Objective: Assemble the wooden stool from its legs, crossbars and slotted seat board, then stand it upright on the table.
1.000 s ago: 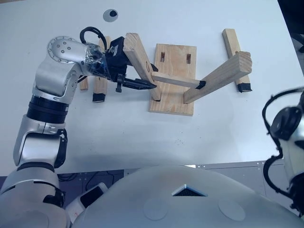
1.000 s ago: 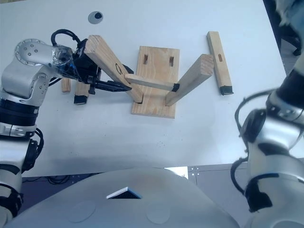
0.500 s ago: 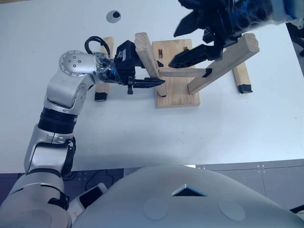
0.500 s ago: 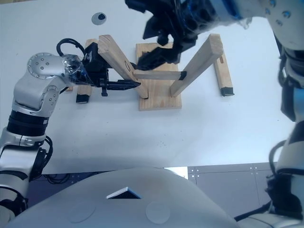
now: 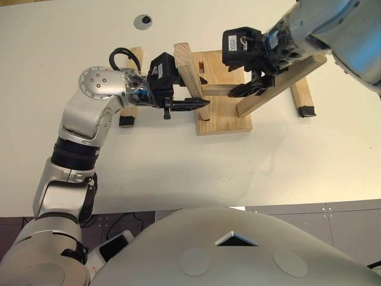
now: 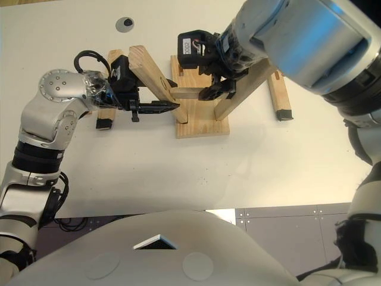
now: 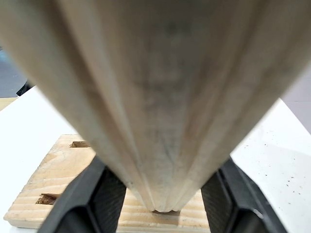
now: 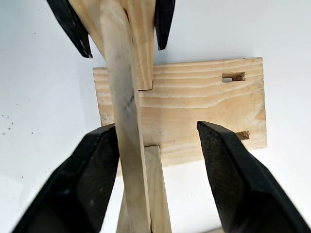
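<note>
The slotted seat board (image 5: 224,121) lies flat on the white table. Two legs lean up from it, a left leg (image 5: 186,65) and a right leg (image 5: 284,76), with a thin crossbar (image 5: 215,90) reaching from the left one but not yet fitted into the right. My left gripper (image 5: 200,103) is shut on the left leg (image 7: 160,97), with black fingers (image 7: 85,201) pressed against both of its sides. My right gripper (image 5: 253,88) is open and straddles the crossbar (image 8: 124,107) near the right leg (image 8: 156,194). Its wide fingers (image 8: 232,179) stand on either side, above the seat board (image 8: 194,102).
A spare leg (image 5: 302,95) lies flat on the table right of the board. More wooden pieces (image 5: 128,112) lie left of it, behind my left wrist. A small round disc (image 5: 142,21) sits at the far edge. The table's near half is bare.
My right arm has swung in from the right side and come down over the crossbar by the right leg. My left gripper kept hold of the left leg.
</note>
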You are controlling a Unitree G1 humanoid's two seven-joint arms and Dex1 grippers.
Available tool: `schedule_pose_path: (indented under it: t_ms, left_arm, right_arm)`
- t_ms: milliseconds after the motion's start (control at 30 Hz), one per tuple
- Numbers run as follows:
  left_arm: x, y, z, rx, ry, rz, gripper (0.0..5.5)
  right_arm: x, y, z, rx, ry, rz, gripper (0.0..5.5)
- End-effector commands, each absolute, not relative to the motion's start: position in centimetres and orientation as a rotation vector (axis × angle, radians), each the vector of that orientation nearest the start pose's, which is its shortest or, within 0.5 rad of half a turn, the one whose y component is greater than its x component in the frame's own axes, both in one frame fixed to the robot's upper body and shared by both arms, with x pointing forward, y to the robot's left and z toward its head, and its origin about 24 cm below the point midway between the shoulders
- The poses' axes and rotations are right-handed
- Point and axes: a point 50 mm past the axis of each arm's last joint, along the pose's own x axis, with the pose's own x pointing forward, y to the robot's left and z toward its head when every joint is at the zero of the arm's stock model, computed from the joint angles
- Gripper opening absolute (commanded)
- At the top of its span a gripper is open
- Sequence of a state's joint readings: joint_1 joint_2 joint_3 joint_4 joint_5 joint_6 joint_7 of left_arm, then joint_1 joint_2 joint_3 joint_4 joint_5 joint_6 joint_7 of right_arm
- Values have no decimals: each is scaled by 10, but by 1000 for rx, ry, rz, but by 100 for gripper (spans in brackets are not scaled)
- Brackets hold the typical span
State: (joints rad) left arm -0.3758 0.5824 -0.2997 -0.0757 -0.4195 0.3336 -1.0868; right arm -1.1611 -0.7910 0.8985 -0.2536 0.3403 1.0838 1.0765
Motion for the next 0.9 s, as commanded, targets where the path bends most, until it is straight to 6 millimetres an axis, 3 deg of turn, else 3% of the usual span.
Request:
schedule_pose_path:
  t_ms: [33, 333, 700, 800, 900]
  left_arm:
    - [261, 137, 76, 212, 391, -1363, 201]
    - [255, 134, 78, 205, 377, -1388, 201]
    - [244, 108, 101, 446, 330, -1522, 201]
    - [242, 109, 98, 487, 357, -1527, 201]
    - [242, 109, 80, 464, 454, -1534, 201]
  right_arm:
    - [282, -86, 180, -959, 754, 1298, 205]
    - [273, -81, 145, -879, 829, 1312, 47]
    - [263, -65, 109, -842, 965, 1347, 46]
    - [261, -60, 94, -849, 1022, 1366, 46]
    - [262, -50, 101, -748, 995, 1380, 47]
